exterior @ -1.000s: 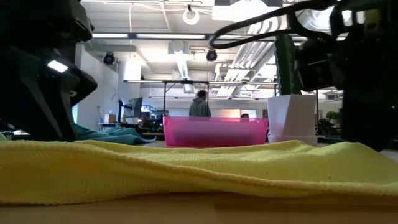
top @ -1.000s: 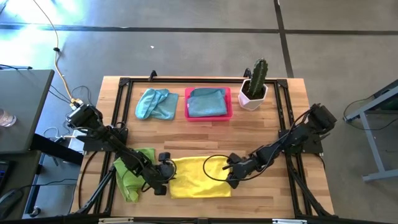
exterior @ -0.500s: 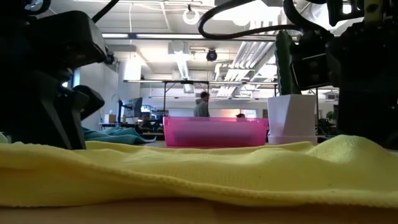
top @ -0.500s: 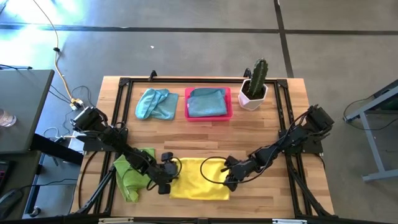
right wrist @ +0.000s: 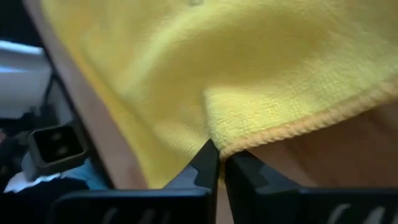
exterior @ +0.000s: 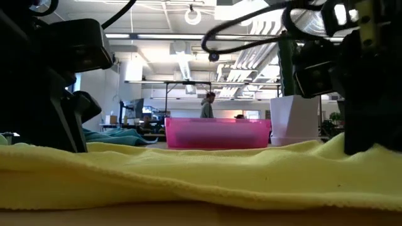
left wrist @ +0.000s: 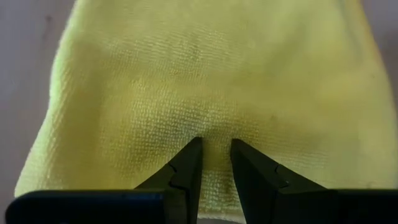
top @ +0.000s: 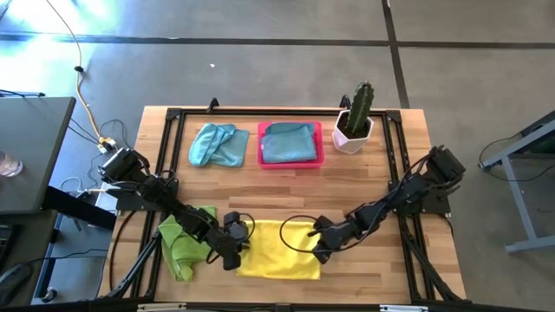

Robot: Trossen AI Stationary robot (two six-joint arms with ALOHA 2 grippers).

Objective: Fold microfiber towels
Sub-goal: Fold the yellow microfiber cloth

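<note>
A yellow towel (top: 279, 250) lies spread on the near part of the table between my two grippers. My left gripper (left wrist: 216, 144) stands at the towel's left edge, partly open. At the towel's right edge, my right gripper (right wrist: 221, 152) is shut on the hem. A lime green towel (top: 180, 244) lies crumpled under the left arm. A light blue towel (top: 217, 145) rests at the far left, and another (top: 288, 141) lies in the pink tray (top: 317, 130). My left gripper holds its two fingertips a little apart over the yellow towel (left wrist: 214, 127), just inside the left edge. The fingers slant down from the table's left. The cloth lies on the table around the fingertips. My right gripper pinches the towel's hemmed right edge (right wrist: 249, 144) between its fingertips, at what looks like a corner or fold of the hem. The fingers slant down from the table's right. The cloth rises a little at the pinch (exterior: 342, 147); the rest stays on the table.
A cactus in a white pot (top: 354, 121) stands at the far right beside the tray. A black frame (top: 173, 117) runs around the tabletop. Bare wood lies between the yellow towel and the tray. A person walks in the room far behind.
My right gripper has shut on the yellow towel's right edge, and the cloth there has bunched up slightly. My left gripper has rolled a little at the towel's left edge while staying partly open.
</note>
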